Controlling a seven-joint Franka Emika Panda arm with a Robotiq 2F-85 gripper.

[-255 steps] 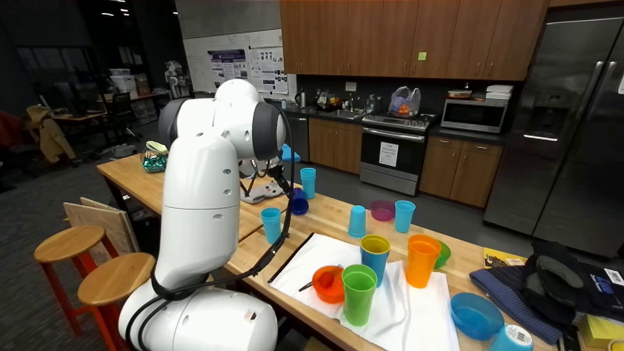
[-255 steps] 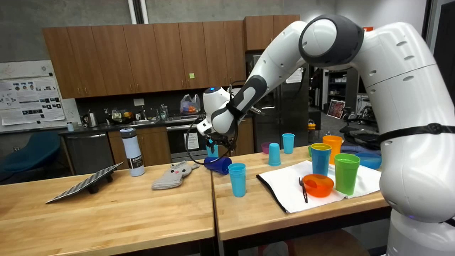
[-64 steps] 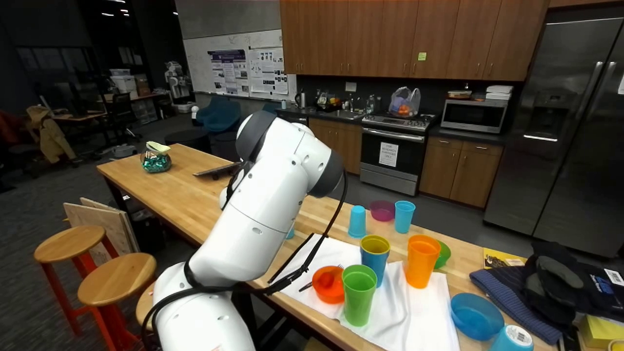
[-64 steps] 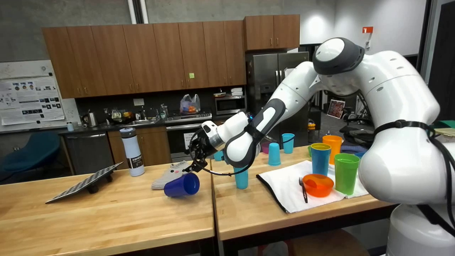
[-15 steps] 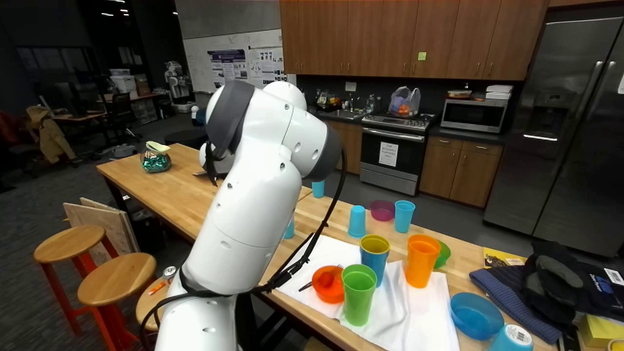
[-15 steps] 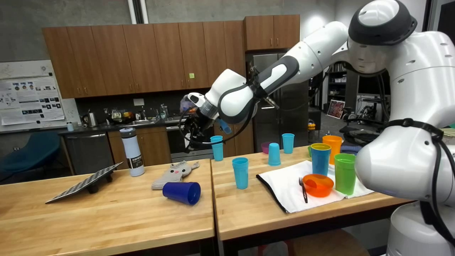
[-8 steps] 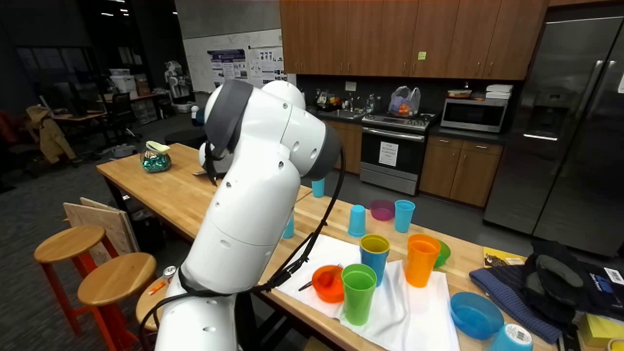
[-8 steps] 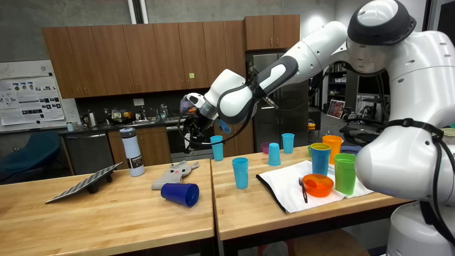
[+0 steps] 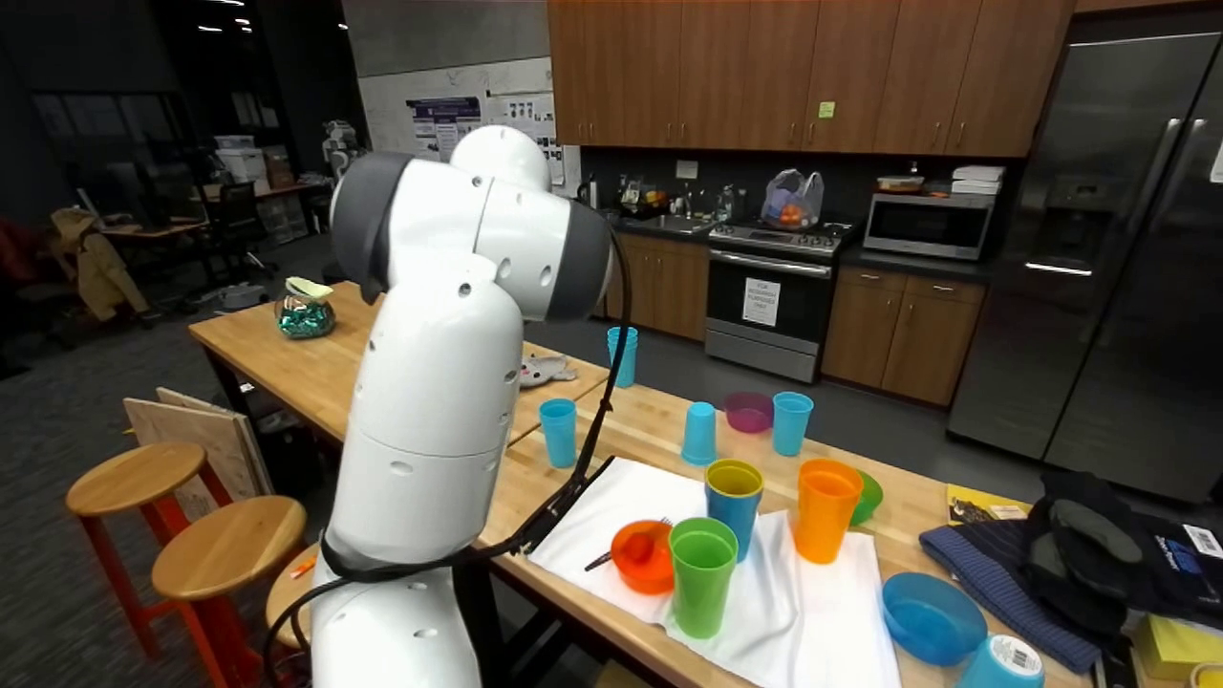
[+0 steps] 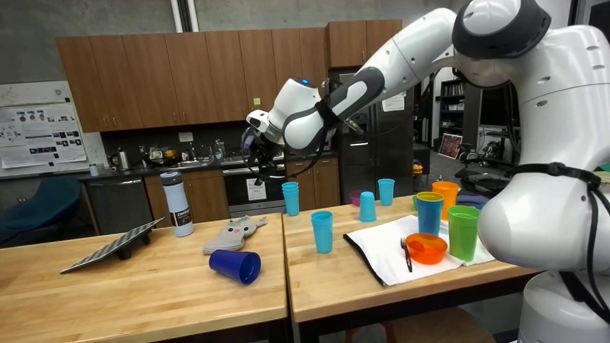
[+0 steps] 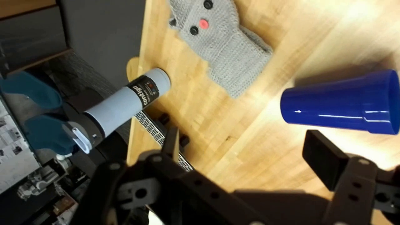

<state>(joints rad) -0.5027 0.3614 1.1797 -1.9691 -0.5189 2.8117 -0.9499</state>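
My gripper is open and empty in the wrist view, its two fingers wide apart. In an exterior view the gripper hangs in the air above the far edge of the table; in the opposite exterior view the arm hides it. A dark blue cup lies on its side on the wooden table, apart from the fingers. It also shows in an exterior view, its mouth facing right. Behind it lies a grey knitted cat with button eyes, also in the wrist view.
A light blue bottle and a tilted keyboard stand left of the cat. Light blue cups stand past the table seam. A white cloth bears an orange bowl, a fork, and green, blue and orange cups.
The blue cup moved from the table seam to in front of the cat, where the gripper was at it seconds ago. Since then the gripper has risen away, and the cup has rolled slightly nearer.
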